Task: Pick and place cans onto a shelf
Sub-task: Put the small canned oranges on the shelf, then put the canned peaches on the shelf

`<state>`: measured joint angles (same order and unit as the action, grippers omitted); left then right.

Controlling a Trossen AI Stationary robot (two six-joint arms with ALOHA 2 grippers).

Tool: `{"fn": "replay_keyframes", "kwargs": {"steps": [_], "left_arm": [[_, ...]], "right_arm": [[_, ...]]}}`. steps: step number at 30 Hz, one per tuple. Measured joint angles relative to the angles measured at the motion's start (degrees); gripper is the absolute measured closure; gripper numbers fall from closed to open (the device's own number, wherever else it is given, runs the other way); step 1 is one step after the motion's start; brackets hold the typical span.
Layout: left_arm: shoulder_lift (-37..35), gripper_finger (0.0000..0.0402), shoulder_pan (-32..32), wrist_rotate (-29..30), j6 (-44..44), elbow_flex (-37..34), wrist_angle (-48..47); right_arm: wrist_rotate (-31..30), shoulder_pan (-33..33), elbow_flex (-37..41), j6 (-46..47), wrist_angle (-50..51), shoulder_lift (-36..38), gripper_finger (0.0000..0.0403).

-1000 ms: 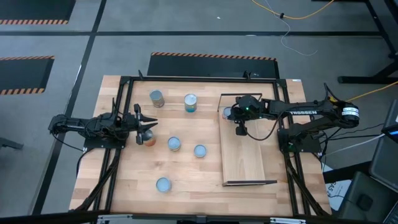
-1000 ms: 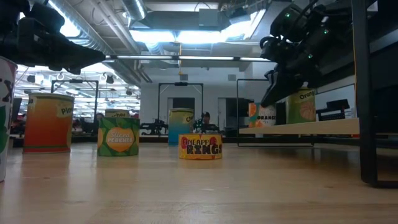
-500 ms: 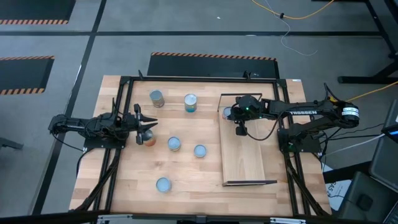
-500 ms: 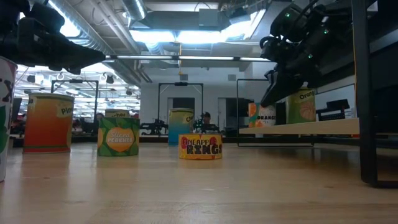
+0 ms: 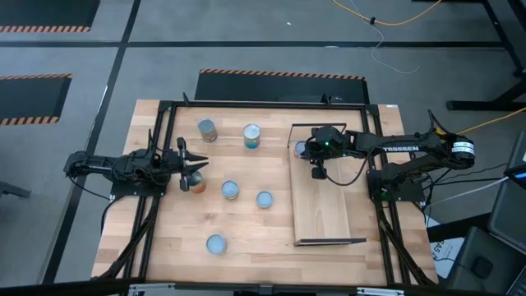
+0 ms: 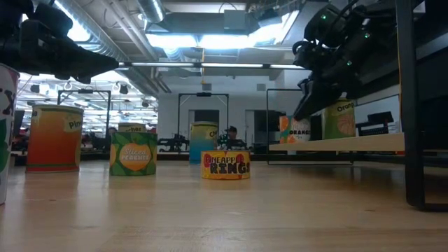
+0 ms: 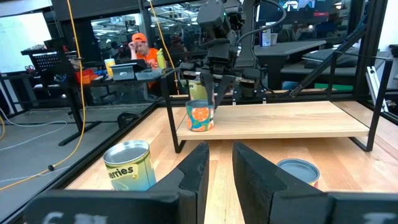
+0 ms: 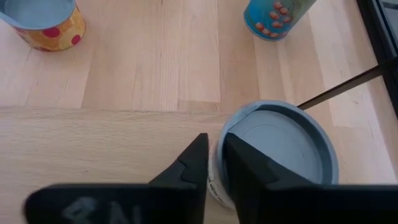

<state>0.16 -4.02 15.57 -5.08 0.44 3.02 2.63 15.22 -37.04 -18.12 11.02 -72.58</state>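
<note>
Several cans stand upright on the planked table, among them a silvery-topped can (image 5: 207, 130) and pale-blue-topped cans (image 5: 231, 190) (image 5: 215, 243). The pale-wood shelf (image 5: 322, 205) lies on the right. A can with a pale blue top (image 8: 280, 149) stands at the shelf's far left corner (image 5: 301, 149), and the low view shows two cans on the shelf (image 6: 294, 129) (image 6: 339, 119). My right gripper (image 8: 213, 143) points down, slightly open, with its fingers astride that can's rim. My left gripper (image 7: 221, 149) is slightly open and empty, level above the table beside a can with an orange-red side (image 5: 197, 182).
Dark metal frames (image 5: 329, 242) stand at the shelf's short ends. A black frame (image 5: 156, 205) runs along the table's edges. The near half of the shelf board is bare. A person sits in the room beyond the table (image 7: 138, 46).
</note>
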Motion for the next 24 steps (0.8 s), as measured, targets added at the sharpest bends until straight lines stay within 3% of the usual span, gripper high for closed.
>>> {"fn": "replay_keyframes", "kwargs": {"steps": [6, 11, 24], "left_arm": [[0.0, 0.0337, 0.0, 0.0, 0.0, 0.0, 0.0], [0.0, 0.0337, 0.0, 0.0, 0.0, 0.0, 0.0], [0.0, 0.0337, 0.0, 0.0, 0.0, 0.0, 0.0]], "right_arm": [[0.0, 0.0, 0.0, -0.1, 0.1, 0.0, 0.0259], [0.0, 0.0, 0.0, -0.1, 0.2, 0.0, 0.0220], [-0.1, 0.0, -7.0, -0.4, 8.1, 0.0, 0.0212]]}}
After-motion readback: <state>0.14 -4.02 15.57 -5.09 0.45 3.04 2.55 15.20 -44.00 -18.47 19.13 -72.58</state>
